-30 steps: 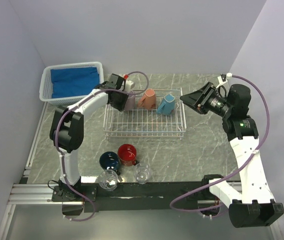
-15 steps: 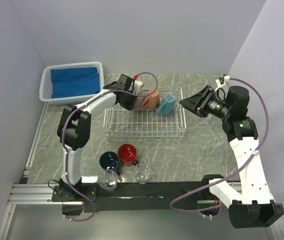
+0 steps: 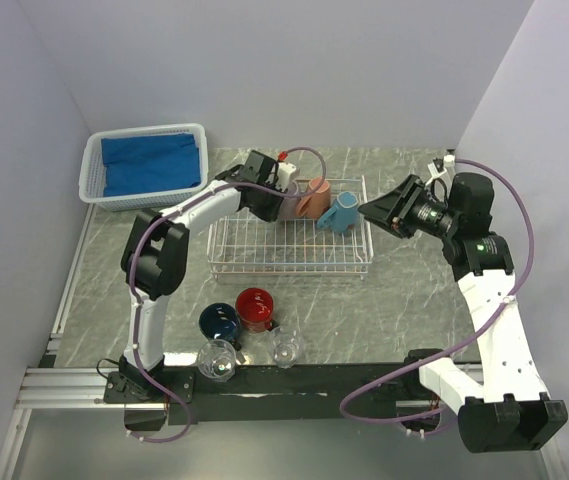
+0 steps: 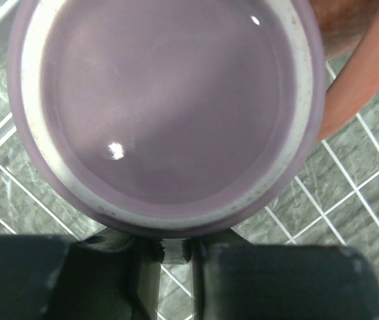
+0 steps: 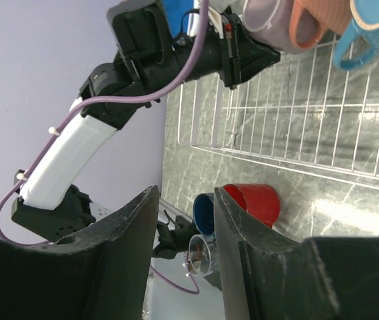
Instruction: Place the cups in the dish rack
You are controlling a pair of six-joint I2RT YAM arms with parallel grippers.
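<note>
My left gripper [image 3: 267, 196] is shut on the mauve mug [image 3: 289, 206] and holds it at the back of the white wire dish rack [image 3: 289, 262], touching the salmon-orange mug [image 3: 314, 196]. In the left wrist view the mauve mug's base [image 4: 166, 107] fills the frame above my gripper [image 4: 176, 250]. The light-blue mug [image 3: 342, 212] lies in the rack to the right. My right gripper [image 3: 374, 208] is open and empty beside the rack's right end. The navy cup [image 3: 219, 322], red cup [image 3: 255, 307] and two clear glasses [image 3: 217, 357] [image 3: 286, 345] stand near the front edge.
A white plastic basket [image 3: 94, 160] with blue cloth [image 3: 149, 162] stands at the back left. The right wrist view shows the rack [image 5: 296, 120], the red cup [image 5: 256, 200], the navy cup [image 5: 204, 213] and one glass [image 5: 202, 257] between its fingers [image 5: 129, 253].
My left gripper has carried the mauve mug to the right along the rack's back until it meets the salmon-orange mug. My right gripper has shifted slightly left and down.
</note>
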